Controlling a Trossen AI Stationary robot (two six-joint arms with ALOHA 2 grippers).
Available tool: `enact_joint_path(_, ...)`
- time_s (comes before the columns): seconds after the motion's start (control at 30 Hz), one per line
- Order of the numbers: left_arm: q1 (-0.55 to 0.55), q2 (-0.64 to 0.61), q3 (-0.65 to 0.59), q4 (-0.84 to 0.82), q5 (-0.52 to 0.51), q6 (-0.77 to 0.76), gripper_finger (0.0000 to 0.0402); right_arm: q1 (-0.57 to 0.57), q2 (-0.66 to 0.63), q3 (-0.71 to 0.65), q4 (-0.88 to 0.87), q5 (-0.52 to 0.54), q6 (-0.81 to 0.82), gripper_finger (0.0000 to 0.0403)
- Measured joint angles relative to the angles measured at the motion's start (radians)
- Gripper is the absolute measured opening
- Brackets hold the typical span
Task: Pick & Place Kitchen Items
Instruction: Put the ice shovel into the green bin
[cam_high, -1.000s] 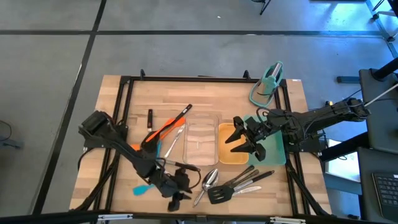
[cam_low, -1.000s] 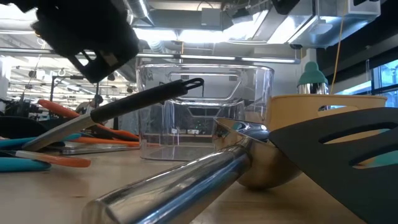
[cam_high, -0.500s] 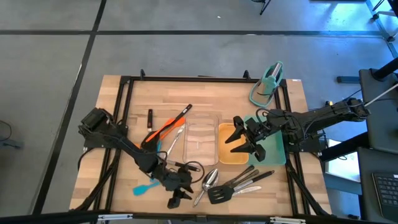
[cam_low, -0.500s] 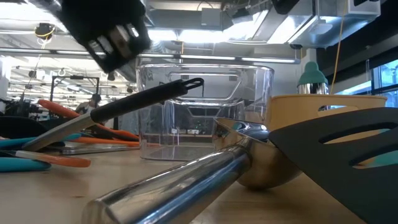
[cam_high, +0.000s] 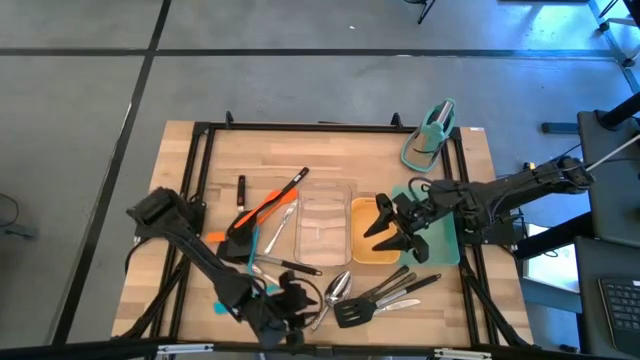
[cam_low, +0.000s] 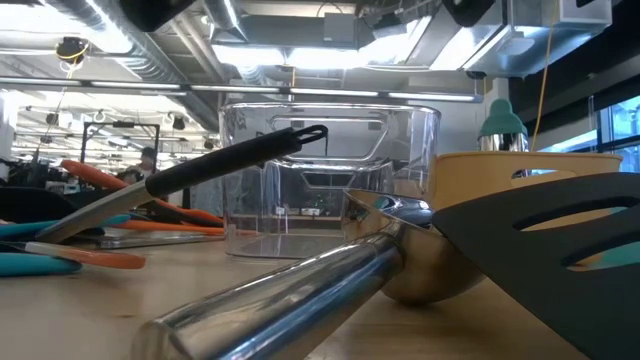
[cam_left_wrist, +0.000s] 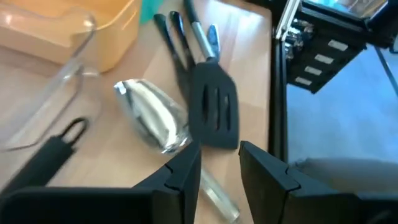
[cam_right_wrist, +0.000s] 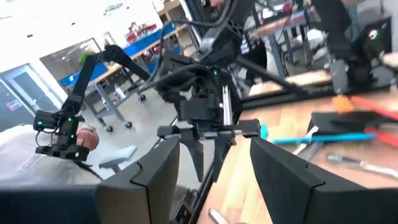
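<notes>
1. The table (cam_high: 200, 160) is pale butcher-block wood with a black metal frame along its edges.
2. A steel spoon (cam_high: 337, 290) lies near the front edge: polished, mirror-bright oval bowl and a round shiny handle that fills the foreground of the low view.
3. Just right of it lies a black slotted turner (cam_high: 352, 314), a matte flat blade with long slots, among a small fan of dark handles with steel necks.
4. Left of centre is a loose pile: orange spatula (cam_high: 262, 210), blue spatula (cam_high: 232, 301) and black-handled turner (cam_high: 285, 266), the turner's handle ending in a hanging loop.
5. At centre stand a clear tray (cam_high: 325, 228) of glossy see-through plastic with rounded corners and, touching its right side, a yellow tray (cam_high: 372, 250) of opaque plastic. A teal stand (cam_high: 430, 135) sits at the far right corner.
6. The left gripper (cam_left_wrist: 219, 163) hovers low at the near edge, directly over the spoon's handle, its dark fingers narrowly parted and holding nothing.
7. The right gripper (cam_high: 398, 232) hangs over the yellow tray with its fingers spread wide and nothing between them.
8. No writing is legible; any labels seem too blurred to read.
</notes>
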Motion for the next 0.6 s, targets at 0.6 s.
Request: enact_joint_path(0.6,0.075,0.370,0.505,-0.608,0.232,-0.290,0.0188,0.126,0.000,0.000,-0.096,0.123,0.033,0.0202)
